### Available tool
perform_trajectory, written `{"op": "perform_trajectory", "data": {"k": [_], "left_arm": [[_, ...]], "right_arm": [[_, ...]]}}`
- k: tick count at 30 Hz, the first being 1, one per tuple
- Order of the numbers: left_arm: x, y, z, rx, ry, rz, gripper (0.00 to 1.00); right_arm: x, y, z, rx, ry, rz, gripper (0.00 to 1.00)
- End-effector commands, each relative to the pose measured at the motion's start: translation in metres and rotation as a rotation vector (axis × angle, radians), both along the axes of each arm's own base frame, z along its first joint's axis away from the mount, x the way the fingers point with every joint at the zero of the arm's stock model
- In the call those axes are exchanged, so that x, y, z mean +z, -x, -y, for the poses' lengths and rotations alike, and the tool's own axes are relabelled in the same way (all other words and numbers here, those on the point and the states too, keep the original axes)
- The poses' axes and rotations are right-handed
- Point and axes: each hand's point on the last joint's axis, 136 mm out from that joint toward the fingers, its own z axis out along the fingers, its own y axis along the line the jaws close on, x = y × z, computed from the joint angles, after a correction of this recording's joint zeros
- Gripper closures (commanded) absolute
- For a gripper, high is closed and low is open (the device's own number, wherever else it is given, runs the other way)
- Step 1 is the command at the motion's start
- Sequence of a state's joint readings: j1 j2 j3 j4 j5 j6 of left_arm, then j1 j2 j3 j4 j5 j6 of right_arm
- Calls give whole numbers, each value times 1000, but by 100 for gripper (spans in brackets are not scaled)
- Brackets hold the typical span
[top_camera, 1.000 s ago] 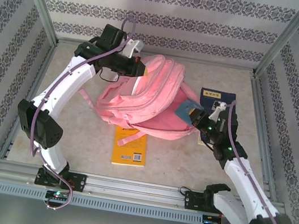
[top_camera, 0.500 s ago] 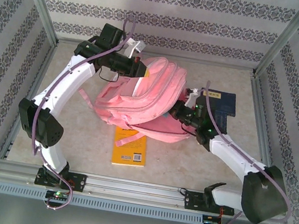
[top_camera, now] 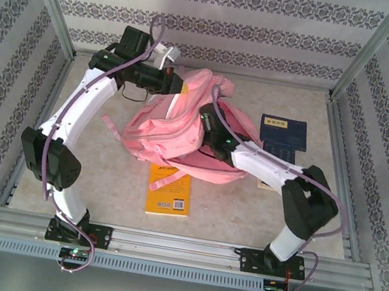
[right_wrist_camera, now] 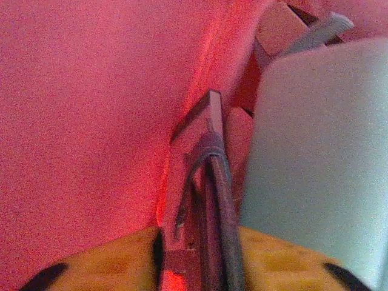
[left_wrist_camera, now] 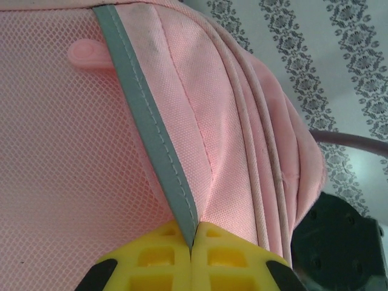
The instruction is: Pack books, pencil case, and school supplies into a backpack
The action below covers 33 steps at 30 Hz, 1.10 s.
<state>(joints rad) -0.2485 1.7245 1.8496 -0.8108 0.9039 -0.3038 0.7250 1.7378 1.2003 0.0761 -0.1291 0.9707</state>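
Release inside backpack
From beside the bag, right gripper has gone inside, jaws parting off grey-blue pad: one supply nearly packed; left gripper clamps the trim.

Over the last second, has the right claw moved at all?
Yes. The right gripper went left, away from the navy book, into the backpack.

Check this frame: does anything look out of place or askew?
Yes: the yellow book lies on the table with its far end covered by the slumped backpack, which the left gripper pinches by its grey trim. Nothing looks spilled or damaged.
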Motion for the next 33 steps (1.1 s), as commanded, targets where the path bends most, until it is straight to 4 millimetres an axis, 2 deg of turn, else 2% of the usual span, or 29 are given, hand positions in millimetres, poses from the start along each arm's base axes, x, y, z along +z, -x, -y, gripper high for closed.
{"op": "perform_trajectory", "data": {"k": [1, 3, 5, 12, 16, 19, 22, 26, 29, 33], "left_arm": [[80, 12, 9, -84, 158, 246, 100], [79, 6, 3, -59, 165, 238, 100], [78, 2, -3, -27, 164, 242, 100], [77, -13, -37, 135, 140, 263, 100], [63, -22, -62, 255, 64, 241, 100], [47, -26, -90, 403, -62, 242, 100], [40, -25, -120, 549, -173, 266, 100], [29, -24, -146, 659, -294, 259, 100], [13, -31, -155, 695, -342, 240, 100], [-8, -53, -148, 665, -341, 209, 100]], "right_arm": [[-2, -10, -16, -23, 109, 48, 40], [0, -13, -18, -19, 126, 57, 26], [6, -12, -15, -16, 130, 88, 19], [30, 2, -13, 90, 64, 167, 3], [40, 13, -11, 154, 15, 191, 2], [46, 16, 7, 130, 10, 205, 2], [48, 20, 27, 118, 8, 219, 4], [50, 29, 50, 113, 80, 245, 5], [60, 38, 64, 111, 107, 288, 5], [71, 51, 77, 119, 137, 313, 5]]}}
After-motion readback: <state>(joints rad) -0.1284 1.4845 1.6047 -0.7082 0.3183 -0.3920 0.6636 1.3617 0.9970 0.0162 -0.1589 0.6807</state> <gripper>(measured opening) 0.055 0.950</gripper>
